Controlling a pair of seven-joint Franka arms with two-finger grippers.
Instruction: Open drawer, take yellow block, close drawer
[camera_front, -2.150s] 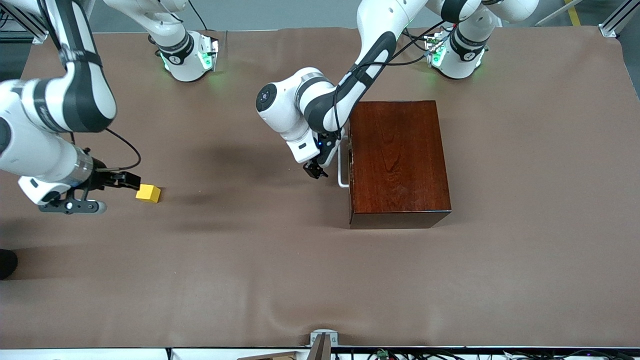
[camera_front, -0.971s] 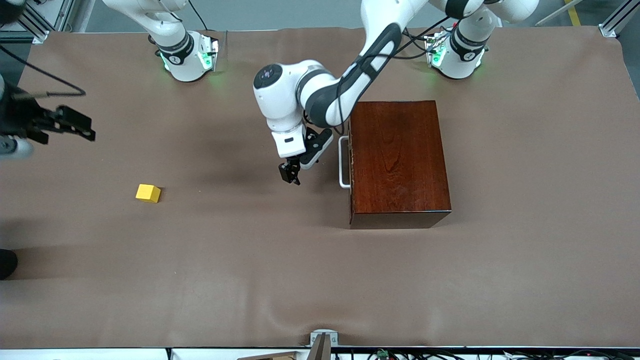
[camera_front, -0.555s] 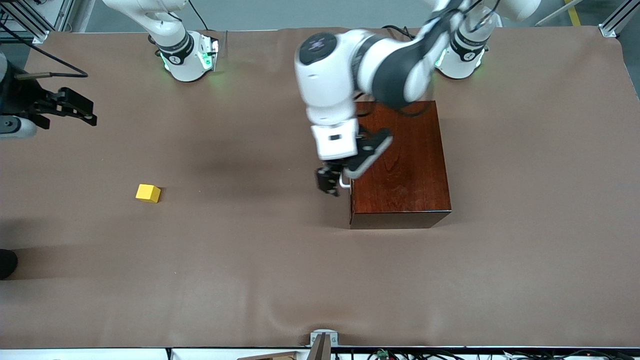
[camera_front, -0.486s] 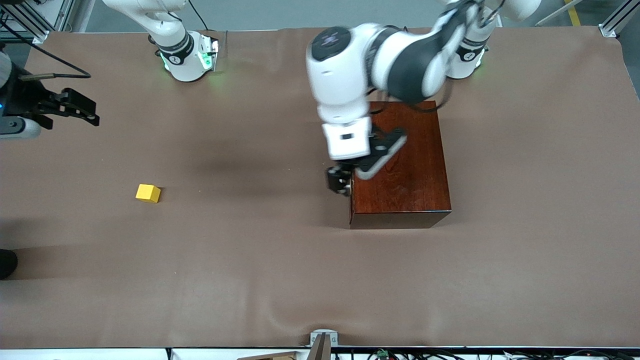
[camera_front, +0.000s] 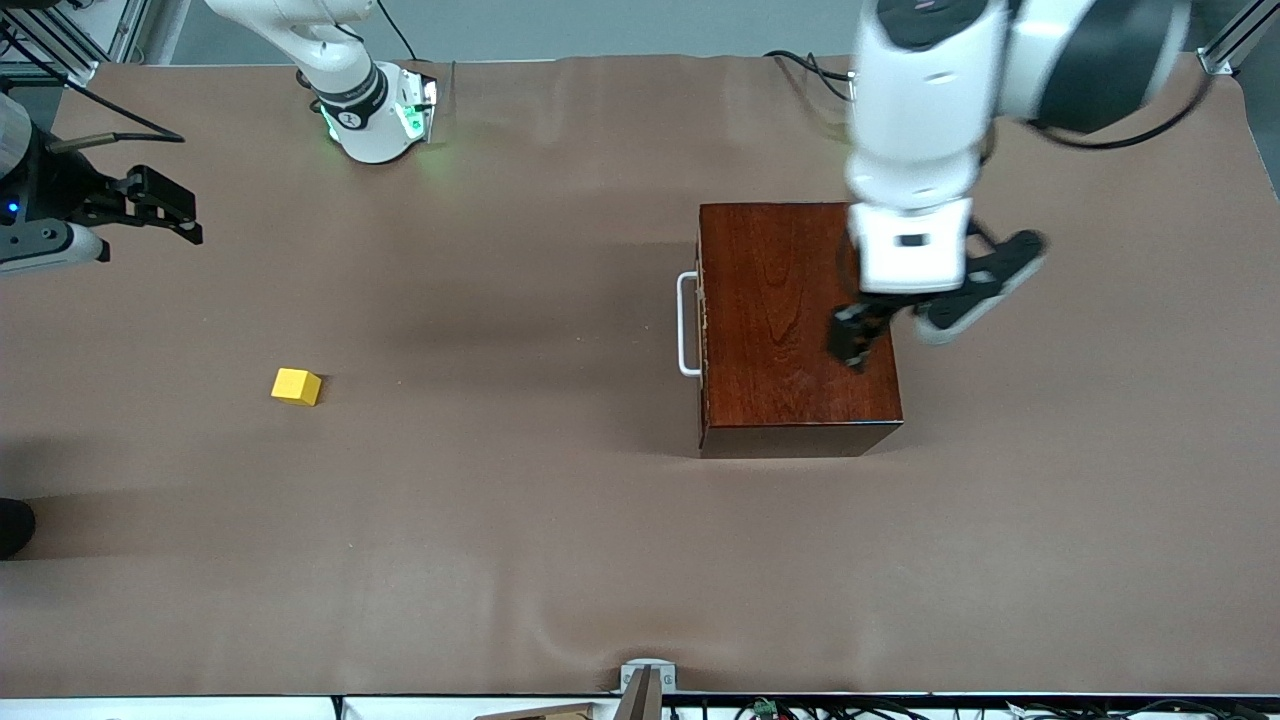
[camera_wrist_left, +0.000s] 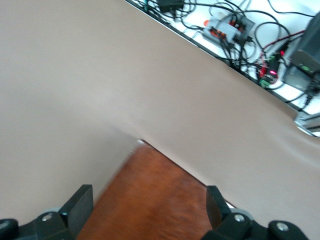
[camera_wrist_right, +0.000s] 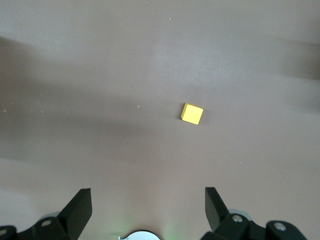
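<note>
While drawer (camera_front: 702, 310) sits shut, left gripper (camera_front: 850, 340) blurred, spread above box (camera_front: 795, 320), right gripper (camera_front: 165, 210) spread, empty, yellow block (camera_front: 296, 386) apart.

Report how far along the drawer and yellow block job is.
Done, by the look of it: the yellow block lies out on the table, and the drawer sits closed in its wooden box. In hand: nothing; the left pincer is open over the box, the right pincer open at its own end. Left: nothing visible.

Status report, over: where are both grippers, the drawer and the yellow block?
Left gripper open, empty, over wooden box. Right gripper open, empty, at right arm's end. Drawer closed; yellow block out on table. Nothing obstructing.
</note>
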